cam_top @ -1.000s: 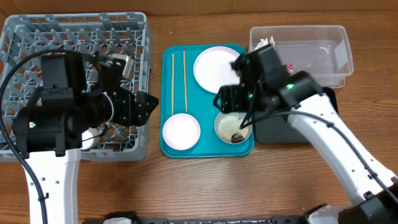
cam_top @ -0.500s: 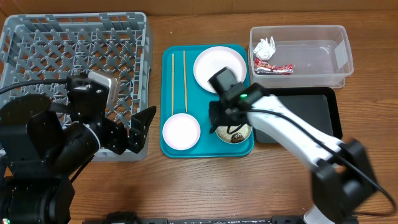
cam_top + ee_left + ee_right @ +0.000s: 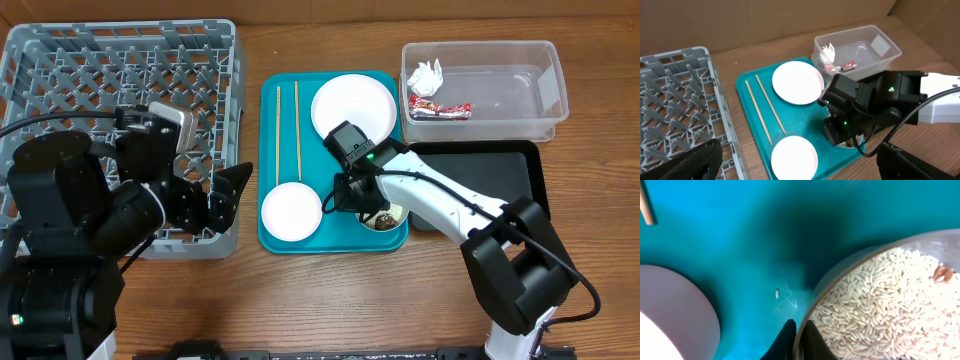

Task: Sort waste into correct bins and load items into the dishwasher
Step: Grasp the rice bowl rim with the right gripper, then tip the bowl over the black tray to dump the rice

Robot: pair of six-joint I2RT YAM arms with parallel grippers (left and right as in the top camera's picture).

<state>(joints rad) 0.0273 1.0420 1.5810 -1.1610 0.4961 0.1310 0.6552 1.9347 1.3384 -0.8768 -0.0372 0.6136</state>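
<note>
**A:** How was the right gripper set?

**B:** Its fingers were pressed together on the rim of the rice bowl, one inside and one outside. It was a thin pinch at the bowl's left edge. The bowl sat in the lower right corner of the teal tray.

**A:** And the left gripper?

**B:** It was spread wide and holding nothing. It hung over the lower right corner of the grey dish rack, just beside the tray's left edge.

**A:** What could have gone wrong?

**B:** I thought the one-sided hold was the risk. Lifted from one edge, the bowl could tilt or slip and dump the rice and the small brown lump onto the tray. One stray grain already lay there.

**A:** How was the room to move?

**B:** It was tight on the left, where the white bowl sat near. The white plate lay above, and the chopsticks ran along the tray's left side. To the right the black tray lay empty, just beside the teal one, with both raised lips to clear. The clear tub, upper right, held the tissue and the red wrapper. The two arms were well apart.
</note>
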